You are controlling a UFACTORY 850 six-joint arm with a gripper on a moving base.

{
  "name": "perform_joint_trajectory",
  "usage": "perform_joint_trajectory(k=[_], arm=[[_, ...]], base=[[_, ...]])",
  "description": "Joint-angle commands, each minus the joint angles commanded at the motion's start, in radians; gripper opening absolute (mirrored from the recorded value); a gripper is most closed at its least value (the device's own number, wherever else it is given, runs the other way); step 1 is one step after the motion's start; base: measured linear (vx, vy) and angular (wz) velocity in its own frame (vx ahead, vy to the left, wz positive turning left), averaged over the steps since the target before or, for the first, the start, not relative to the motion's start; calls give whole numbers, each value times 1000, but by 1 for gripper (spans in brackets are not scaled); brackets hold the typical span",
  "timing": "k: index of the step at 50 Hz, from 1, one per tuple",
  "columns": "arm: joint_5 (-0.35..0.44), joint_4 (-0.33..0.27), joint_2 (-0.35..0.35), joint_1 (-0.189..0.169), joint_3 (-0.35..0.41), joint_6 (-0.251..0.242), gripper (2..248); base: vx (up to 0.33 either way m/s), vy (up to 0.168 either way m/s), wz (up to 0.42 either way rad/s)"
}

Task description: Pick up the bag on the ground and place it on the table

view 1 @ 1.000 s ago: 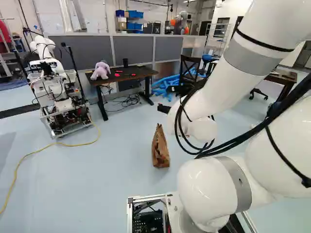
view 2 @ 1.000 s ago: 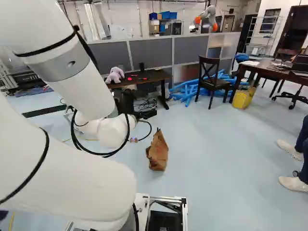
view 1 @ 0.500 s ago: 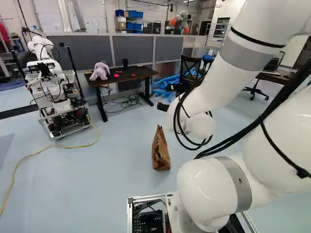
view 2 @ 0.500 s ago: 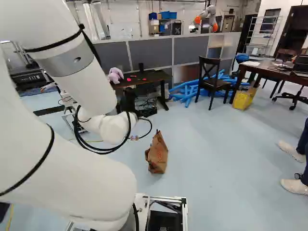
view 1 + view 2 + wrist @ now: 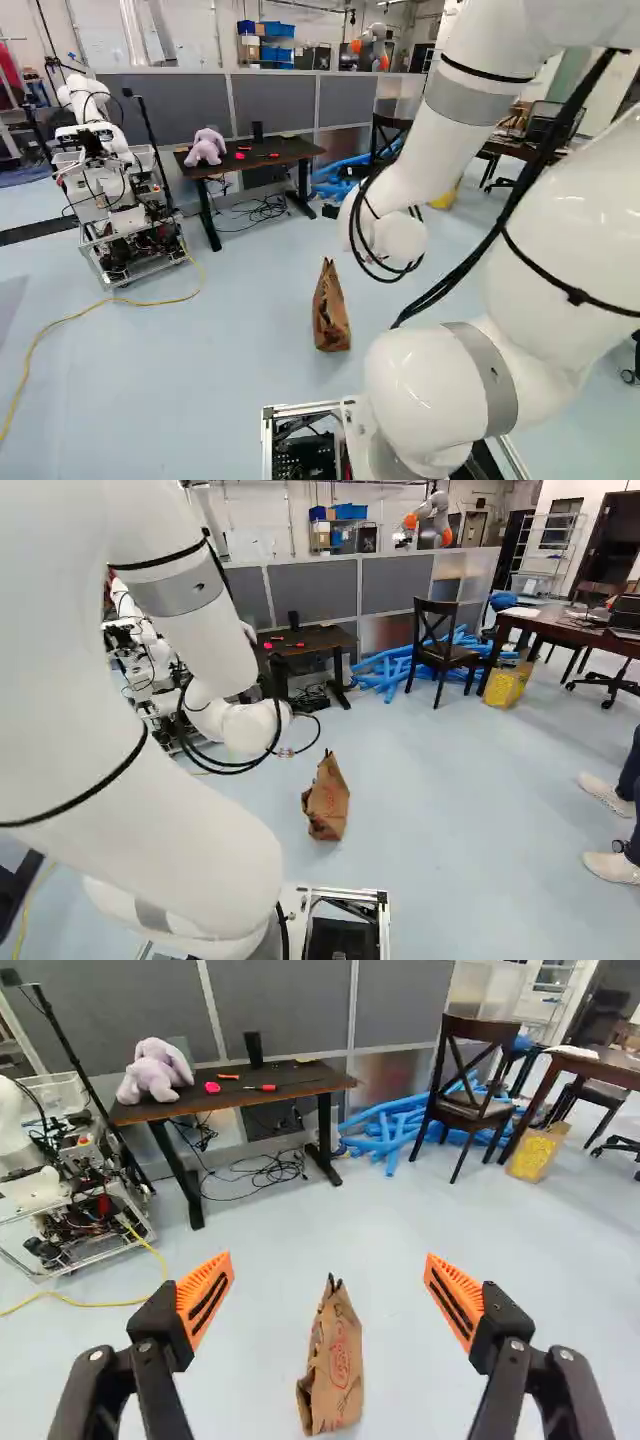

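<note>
The gripper (image 5: pixel 329 1270) is wide apart with nothing in it. Ahead of it, between the lines of its two fingers, the brown paper bag (image 5: pixel 340 1370) stands up on the floor (image 5: pixel 400 1220), well apart from the table. I can't see what is inside. Now it should go down slowly, keep the bag in the middle, and pinch below the thin top, softly, so the paper won't rip or tip. Farther off, the toy (image 5: pixel 155 1072) sits at the table's (image 5: pixel 328 1082) left end in the left base view; the right end looks best for the bag. Something brown pokes from the yellow bin (image 5: pixel 532 1154).
</note>
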Motion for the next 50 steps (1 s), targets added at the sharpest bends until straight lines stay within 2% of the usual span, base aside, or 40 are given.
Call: perform_joint_trajectory(k=[27, 50], arm=[[-71, 28, -224, -21, -162, 0, 247], [-165, 35, -399, -34, -306, 0, 247]], base=[[0, 0, 0], [0, 0, 0]])
